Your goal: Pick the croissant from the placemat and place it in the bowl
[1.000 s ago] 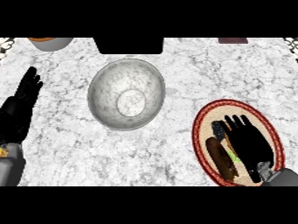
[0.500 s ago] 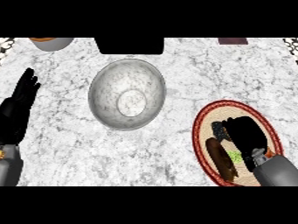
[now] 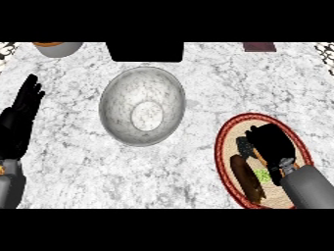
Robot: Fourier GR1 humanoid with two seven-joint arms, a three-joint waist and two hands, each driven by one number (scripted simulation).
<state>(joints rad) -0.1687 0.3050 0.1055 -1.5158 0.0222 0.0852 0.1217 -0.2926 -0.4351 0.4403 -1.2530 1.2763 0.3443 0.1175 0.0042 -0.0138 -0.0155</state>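
White-grey marble counter [image 3: 198,78]. Round metal bowl [image 3: 119,98] at centre, nothing in it. Oval woven placemat with red rim [image 3: 221,147] at lower right, well apart from bowl. Left hand [image 3: 19,120] at left edge, resting, fingers straight and up. Right hand [image 3: 272,142] over placemat, hiding its middle; open or closed: cannot tell. Dark brown croissant [image 3: 246,180] lies on placemat, just left of right forearm. Far edge: black block [image 3: 144,51], grey pot [image 3: 59,48], dark red item [image 3: 260,47].
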